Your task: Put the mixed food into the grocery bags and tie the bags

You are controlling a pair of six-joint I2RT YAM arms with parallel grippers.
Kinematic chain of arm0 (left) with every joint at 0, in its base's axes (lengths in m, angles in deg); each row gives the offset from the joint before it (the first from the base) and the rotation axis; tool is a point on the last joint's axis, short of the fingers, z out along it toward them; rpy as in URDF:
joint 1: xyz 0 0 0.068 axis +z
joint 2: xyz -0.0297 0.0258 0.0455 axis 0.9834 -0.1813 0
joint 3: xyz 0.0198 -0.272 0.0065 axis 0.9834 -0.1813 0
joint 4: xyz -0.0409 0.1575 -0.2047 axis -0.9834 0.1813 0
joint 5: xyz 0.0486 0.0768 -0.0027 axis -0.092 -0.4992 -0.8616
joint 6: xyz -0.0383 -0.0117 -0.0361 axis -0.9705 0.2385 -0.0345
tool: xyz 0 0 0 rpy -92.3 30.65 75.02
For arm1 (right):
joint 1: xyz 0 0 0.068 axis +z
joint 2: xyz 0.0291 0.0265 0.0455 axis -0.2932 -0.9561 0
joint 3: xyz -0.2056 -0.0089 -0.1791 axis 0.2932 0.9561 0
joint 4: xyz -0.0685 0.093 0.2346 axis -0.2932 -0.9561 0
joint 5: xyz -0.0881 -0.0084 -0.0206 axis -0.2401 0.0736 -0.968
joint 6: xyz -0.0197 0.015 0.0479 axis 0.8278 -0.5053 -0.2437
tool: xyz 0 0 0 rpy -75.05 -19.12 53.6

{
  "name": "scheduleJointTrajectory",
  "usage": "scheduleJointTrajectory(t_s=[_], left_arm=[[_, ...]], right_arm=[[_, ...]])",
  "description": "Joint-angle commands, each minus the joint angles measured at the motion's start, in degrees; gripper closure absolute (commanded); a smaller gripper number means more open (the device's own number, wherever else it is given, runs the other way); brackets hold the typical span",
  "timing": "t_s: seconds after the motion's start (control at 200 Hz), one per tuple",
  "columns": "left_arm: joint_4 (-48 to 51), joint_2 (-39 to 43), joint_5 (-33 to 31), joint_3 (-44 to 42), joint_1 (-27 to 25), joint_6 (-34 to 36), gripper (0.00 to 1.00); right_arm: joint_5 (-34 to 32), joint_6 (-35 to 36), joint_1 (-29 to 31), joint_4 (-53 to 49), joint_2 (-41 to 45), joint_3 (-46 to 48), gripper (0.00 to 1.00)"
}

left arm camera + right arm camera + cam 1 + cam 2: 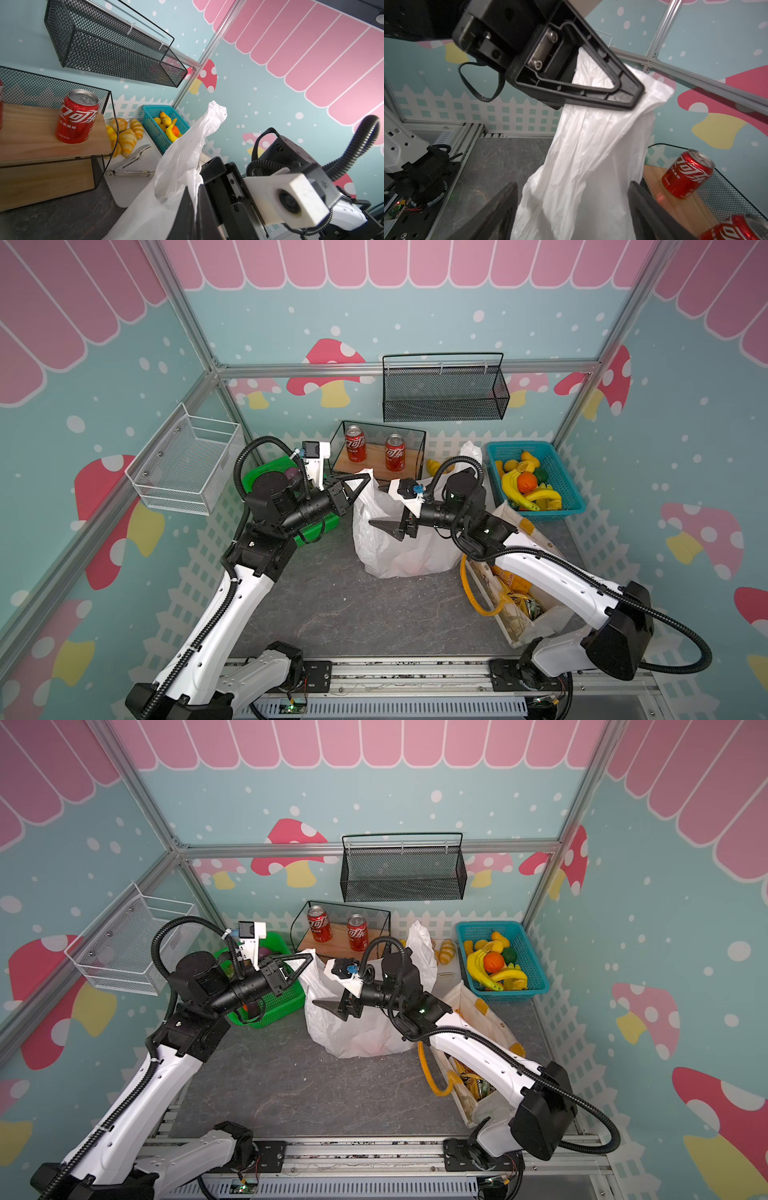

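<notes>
The white plastic grocery bag stands on the table's middle with one handle pulled up and to the left. My left gripper is shut on that handle's top, as the right wrist view also shows. My right gripper is open, its fingers on either side of the stretched handle strip without pinching it. The cream tote lies under my right arm with yellow-orange snack packets inside. A purple piece shows in the green basket behind my left arm.
A blue basket of fruit sits at the back right. Two red cans stand on a wire shelf at the back. Bread rolls and tongs lie on a white tray. Wire baskets hang on the back wall and left wall.
</notes>
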Motion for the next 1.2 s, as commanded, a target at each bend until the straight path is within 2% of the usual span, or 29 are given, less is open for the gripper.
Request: scheduleJointTrajectory(t_s=[0.0,0.255,0.335,0.44,0.495,0.67,0.715,0.745,0.961,1.196], left_arm=[[-2.65,1.29,1.04,-0.21,-0.24,-0.45,1.0],[-4.2,1.35,1.93,-0.74,-0.24,-1.73,1.0],[-5.03,1.31,2.61,-1.0,-0.26,-2.33,1.0],[-6.69,0.92,3.73,-1.44,-0.24,-3.91,1.0],[-7.74,0.76,4.38,-1.79,-0.25,-5.04,1.0],[-7.81,1.59,3.89,-1.95,-0.19,-5.66,1.0],[-6.09,1.96,4.36,-1.55,0.09,-3.97,1.0],[-4.26,2.22,4.48,-1.04,0.15,-2.31,0.95],[8.79,0.91,8.7,2.82,0.47,12.21,0.72],[15.38,0.87,11.1,4.17,0.47,21.32,0.5]], right_arm=[[0.87,-2.6,0.09,7.88,-1.06,0.42,0.16],[-10.39,-3.33,0.09,10.94,-1.99,2.35,0.16],[-8.52,-3.23,0.09,11.12,-3.05,2.0,0.16],[-1.1,-5.52,0.09,12.81,-5.64,1.44,0.19],[1.49,-7.41,0.07,15.41,-6.43,2.64,0.31],[0.24,-8.11,0.08,22.43,-5.21,12.74,0.87],[0.5,-7.48,0.06,23.55,-4.6,15.53,0.96],[0.95,-6.89,0.0,23.78,-4.18,16.84,1.0],[2.7,-3.58,-0.09,22.84,-1.21,20.36,1.0],[2.57,-2.32,-0.17,19.79,-0.86,18.97,1.0]])
